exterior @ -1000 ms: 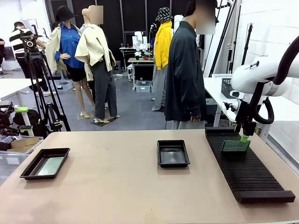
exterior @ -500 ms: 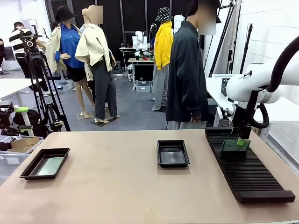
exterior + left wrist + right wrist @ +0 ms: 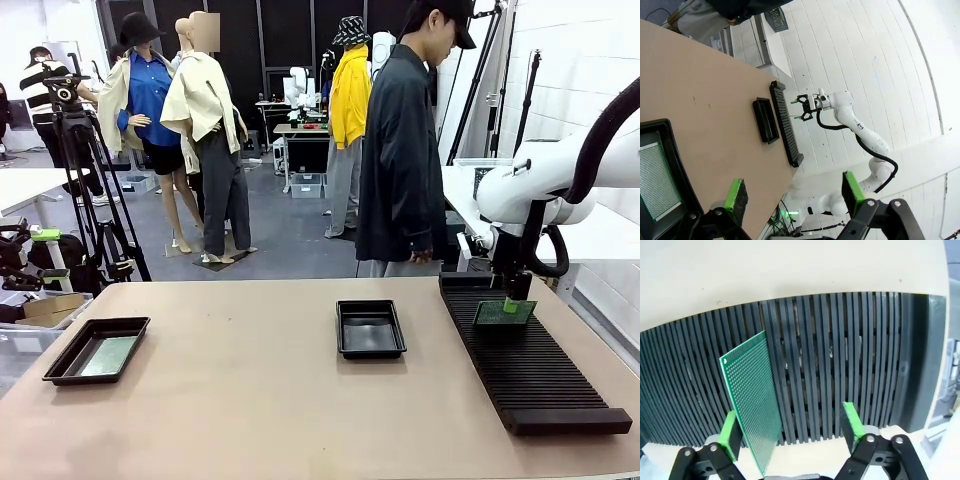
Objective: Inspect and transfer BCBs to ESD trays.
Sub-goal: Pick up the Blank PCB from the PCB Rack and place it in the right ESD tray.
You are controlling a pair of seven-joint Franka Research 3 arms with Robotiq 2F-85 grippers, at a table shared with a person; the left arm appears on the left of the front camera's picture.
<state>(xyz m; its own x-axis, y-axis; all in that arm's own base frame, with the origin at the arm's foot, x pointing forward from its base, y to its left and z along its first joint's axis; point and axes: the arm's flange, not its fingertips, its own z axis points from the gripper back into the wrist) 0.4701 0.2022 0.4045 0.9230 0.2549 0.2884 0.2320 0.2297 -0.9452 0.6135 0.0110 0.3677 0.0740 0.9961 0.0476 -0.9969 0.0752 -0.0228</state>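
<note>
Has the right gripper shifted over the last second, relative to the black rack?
Yes. The right gripper has slid slightly left and down over the slotted rack, closing in on the green board standing in it.

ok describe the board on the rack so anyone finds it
Find the long black ribbed rack on the table's right side. Near its far end a green PCB stands on edge inside the open right gripper; the other board lies flat in the left tray.
</note>
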